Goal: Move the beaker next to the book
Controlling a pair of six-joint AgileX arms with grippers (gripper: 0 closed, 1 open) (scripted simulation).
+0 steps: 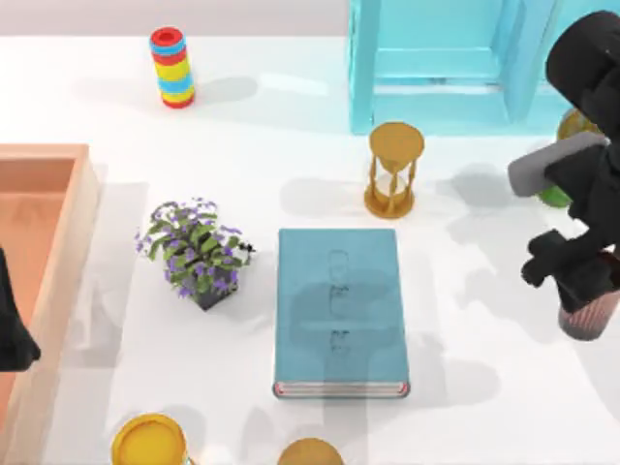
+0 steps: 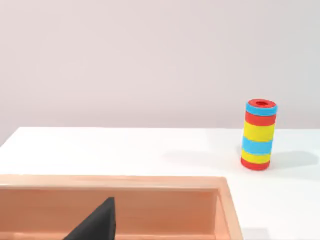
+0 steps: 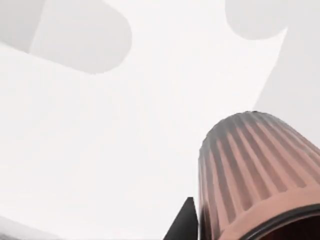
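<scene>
The beaker [image 1: 588, 316], well right of the book [image 1: 337, 310] on the worktop, looks light, rigid and slick, best gripped at its ribbed wall by the right end effector [image 1: 572, 281], whose finger spacing I cannot tell.

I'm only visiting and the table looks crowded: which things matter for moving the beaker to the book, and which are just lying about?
In the job:
beaker
book
right claw

Lying about:
hourglass
potted plant
ringed cylinder
wooden tray
yellow cup
</scene>
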